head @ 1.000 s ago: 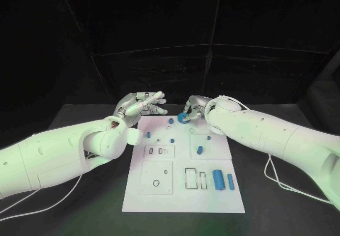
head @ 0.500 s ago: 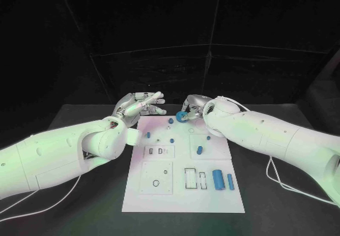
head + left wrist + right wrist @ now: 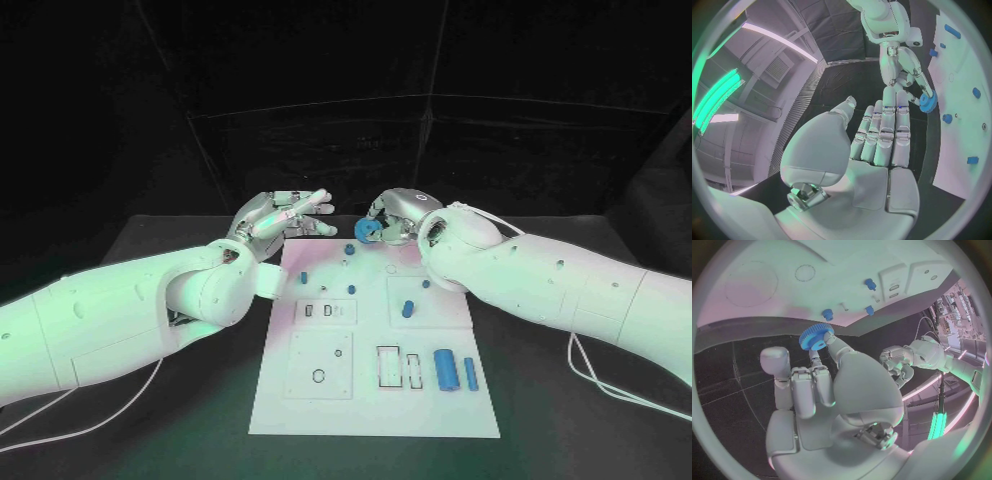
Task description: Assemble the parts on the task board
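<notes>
- Two hands sit at the far end of the task board (image 3: 375, 400), upper middle of the head view.
- Right hand (image 3: 392, 218): pinches a blue toothed gear (image 3: 368, 232) at its fingertips, lifted over the board's far edge, just right of centre. Right wrist view shows the gear (image 3: 814, 336) clamped between fingertips, clear of the board.
- Left hand (image 3: 281, 217): fingers straight and side by side, holding nothing, over the black worktop (image 3: 173, 420) by the board's far left corner.
- Small blue pegs (image 3: 349, 248) stand near the board's far edge, just beside the gear.
- Blue cylinder (image 3: 446, 369), with a thinner blue bar touching or just beside it, lies lower right on the board.
- One blue oval piece (image 3: 408, 306) lies mid-board, right of centre.
</notes>
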Robot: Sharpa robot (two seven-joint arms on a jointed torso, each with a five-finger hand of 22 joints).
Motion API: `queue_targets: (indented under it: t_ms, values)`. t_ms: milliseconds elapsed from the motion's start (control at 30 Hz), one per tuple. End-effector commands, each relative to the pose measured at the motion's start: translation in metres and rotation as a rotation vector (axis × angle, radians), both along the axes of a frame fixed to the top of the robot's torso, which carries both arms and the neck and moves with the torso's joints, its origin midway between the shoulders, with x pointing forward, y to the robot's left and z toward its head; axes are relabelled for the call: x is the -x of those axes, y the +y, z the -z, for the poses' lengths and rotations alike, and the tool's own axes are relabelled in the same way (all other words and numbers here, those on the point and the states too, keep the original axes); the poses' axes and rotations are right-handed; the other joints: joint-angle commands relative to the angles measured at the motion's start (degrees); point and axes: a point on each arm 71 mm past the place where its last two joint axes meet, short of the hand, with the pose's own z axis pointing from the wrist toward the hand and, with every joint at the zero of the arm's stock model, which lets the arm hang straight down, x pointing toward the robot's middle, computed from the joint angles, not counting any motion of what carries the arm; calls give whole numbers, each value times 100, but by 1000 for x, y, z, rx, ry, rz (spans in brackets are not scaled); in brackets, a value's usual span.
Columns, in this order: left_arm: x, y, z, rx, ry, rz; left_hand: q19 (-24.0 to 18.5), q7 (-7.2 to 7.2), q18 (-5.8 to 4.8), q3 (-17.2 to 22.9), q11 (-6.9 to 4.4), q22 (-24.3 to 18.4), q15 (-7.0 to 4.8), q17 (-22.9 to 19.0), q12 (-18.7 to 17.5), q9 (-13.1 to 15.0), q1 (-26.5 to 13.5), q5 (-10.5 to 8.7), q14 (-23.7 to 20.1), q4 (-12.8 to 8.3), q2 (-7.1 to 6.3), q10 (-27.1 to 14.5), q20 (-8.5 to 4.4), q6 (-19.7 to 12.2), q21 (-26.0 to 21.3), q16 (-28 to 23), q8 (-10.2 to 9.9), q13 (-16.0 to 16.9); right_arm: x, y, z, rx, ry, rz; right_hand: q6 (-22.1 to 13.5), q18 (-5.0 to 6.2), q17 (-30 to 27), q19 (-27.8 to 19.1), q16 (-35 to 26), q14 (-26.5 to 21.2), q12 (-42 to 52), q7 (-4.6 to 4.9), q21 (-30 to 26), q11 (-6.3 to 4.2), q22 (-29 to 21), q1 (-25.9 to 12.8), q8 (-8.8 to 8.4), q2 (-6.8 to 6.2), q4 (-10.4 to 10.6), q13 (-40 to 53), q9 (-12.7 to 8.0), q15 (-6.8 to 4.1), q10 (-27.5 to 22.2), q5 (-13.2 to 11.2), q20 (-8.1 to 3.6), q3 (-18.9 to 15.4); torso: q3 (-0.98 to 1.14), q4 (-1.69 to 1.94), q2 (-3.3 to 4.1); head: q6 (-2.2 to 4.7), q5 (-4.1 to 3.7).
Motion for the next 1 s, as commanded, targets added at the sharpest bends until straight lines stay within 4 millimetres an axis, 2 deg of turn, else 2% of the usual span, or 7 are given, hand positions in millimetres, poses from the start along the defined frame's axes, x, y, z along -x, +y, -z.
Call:
queue_targets:
  t_ms: [33, 500, 1000]
  values:
    - [0, 0, -2, 5, -11, 8, 45, -2, 74, 3, -3, -8, -5, 5, -26, -6, 4, 8, -9, -36, 53, 48, 5, 40, -21, -17, -30, -6, 5, 8, -7, -1, -61, -17, 427, -109, 1277, 13, 38, 545, 23, -252, 20, -37, -1, -78, 14, 7, -7, 752, -3, -43, 84, 20, -45, 37, -1, 15, 4, 10, -6]
    - [0, 1, -2, 5, -16, 4, 45, -2, 74, 3, -3, -8, -5, 5, -26, -6, 4, 8, -9, -36, 53, 48, 5, 40, -21, -17, -30, -6, 14, 41, 8, 42, 38, -90, 415, -110, 1261, 10, 32, 541, 11, -236, 15, -24, -11, -145, -54, -46, 4, 743, -19, -36, 81, 6, -44, 79, -1, 25, 15, -2, -2]
    - [-1, 1, -2, 4, -19, 0, 45, -2, 74, 3, -3, -8, -5, 5, -26, -6, 4, 8, -9, -36, 53, 48, 5, 40, -21, -17, -30, -6, 21, 47, 27, 120, 127, -130, 416, -111, 1251, 6, 29, 539, 0, -226, 12, -15, -13, -197, -94, -80, 19, 733, -22, -28, 74, 26, -38, 94, 3, 13, 11, -39, 24]
